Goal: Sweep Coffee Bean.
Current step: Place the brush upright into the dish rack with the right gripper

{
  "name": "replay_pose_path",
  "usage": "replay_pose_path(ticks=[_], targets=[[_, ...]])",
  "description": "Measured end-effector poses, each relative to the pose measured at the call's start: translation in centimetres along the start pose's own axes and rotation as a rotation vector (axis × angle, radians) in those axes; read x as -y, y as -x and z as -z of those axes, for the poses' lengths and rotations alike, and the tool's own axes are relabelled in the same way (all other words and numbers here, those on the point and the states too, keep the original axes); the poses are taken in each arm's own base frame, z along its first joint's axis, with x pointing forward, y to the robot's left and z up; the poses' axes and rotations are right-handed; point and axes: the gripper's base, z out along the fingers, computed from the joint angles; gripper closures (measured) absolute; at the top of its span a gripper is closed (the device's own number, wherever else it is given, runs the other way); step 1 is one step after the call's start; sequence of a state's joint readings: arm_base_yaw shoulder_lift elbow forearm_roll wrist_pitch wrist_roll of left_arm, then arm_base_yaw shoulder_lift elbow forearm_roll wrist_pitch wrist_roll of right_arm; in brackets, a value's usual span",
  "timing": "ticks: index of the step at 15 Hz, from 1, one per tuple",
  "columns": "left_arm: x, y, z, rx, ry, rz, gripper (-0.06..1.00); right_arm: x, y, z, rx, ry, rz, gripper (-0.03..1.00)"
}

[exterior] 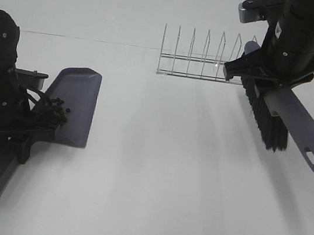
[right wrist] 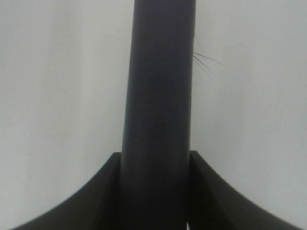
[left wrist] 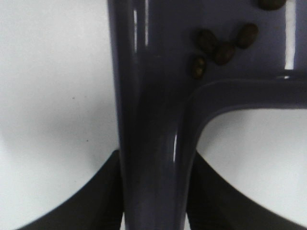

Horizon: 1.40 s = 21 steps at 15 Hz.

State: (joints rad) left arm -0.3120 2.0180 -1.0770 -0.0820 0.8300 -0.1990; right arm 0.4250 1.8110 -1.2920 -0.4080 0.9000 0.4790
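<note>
White table [exterior: 155, 170]. Grey dustpan [exterior: 80, 100] lies flat at left, its long axis diagonal and its handle pointing to the near left; left gripper [left wrist: 153, 191] is clamped on that handle. Right gripper [right wrist: 156, 191] grips the brush [exterior: 298, 124], handle end pointing near right, beside the wire rack [exterior: 204, 59]. Coffee beans [left wrist: 220, 45] sit inside the pan's rear, by the handle joint.

Beans [exterior: 59, 110] in dustpan [exterior: 80, 100] (left), brush [exterior: 292, 113] right

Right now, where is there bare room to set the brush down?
The table stretch between dustpan and brush, in front of the wire rack, is bare. Crowded only around the dustpan holding the coffee beans.
</note>
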Motion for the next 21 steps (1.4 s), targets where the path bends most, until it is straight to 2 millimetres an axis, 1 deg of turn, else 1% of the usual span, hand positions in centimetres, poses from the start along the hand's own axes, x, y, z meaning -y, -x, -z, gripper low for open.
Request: replay_pose_path(ticks=[2,4,5,6,7,8,9,12,14,16,17,18,21], targets=[[0.1,0.0,0.0,0.001,-0.006,0.005,0.62,0.4,0.2,-1.0,-0.014,0.026,-0.057,0.6],[0.1,0.0,0.0,0.001,-0.006,0.005,0.62,2.0,0.5,-2.6,-0.062,0.052,-0.146,0.6],[0.1,0.0,0.0,0.001,-0.007,0.006,0.62,2.5,0.9,-3.0,-0.074,0.069,-0.16,0.6],[0.1,0.0,0.0,0.001,-0.008,0.007,0.62,2.5,1.2,-3.1,-0.072,0.081,-0.158,0.6],[0.1,0.0,0.0,0.001,-0.008,0.007,0.62,2.4,2.2,-3.2,-0.057,0.101,-0.156,0.6],[0.1,0.0,0.0,0.003,-0.01,0.009,0.62,2.4,3.7,-4.0,-0.064,0.111,-0.166,0.6],[0.1,0.0,0.0,0.003,-0.01,0.009,0.62,2.5,4.1,-4.2,-0.07,0.108,-0.167,0.6],[0.1,0.0,0.0,0.003,-0.01,0.009,0.62,2.6,5.0,-6.6,-0.12,0.083,-0.161,0.6],[0.1,0.0,0.0,0.003,-0.01,0.009,0.62,2.4,5.4,-7.3,-0.118,0.084,-0.158,0.6],[0.1,0.0,0.0,0.003,-0.01,0.009,0.62,2.2,6.2,-7.9,-0.093,0.089,-0.161,0.6],[0.1,0.0,0.0,0.003,-0.01,0.009,0.62,1.9,7.1,-8.7,-0.084,0.091,-0.164,0.6],[0.1,0.0,0.0,0.003,-0.01,0.009,0.62,1.8,7.5,-9.1,-0.08,0.089,-0.165,0.6],[0.1,0.0,0.0,0.002,-0.01,0.009,0.62,2.0,8.8,-10.3,-0.058,0.065,-0.16,0.6]])
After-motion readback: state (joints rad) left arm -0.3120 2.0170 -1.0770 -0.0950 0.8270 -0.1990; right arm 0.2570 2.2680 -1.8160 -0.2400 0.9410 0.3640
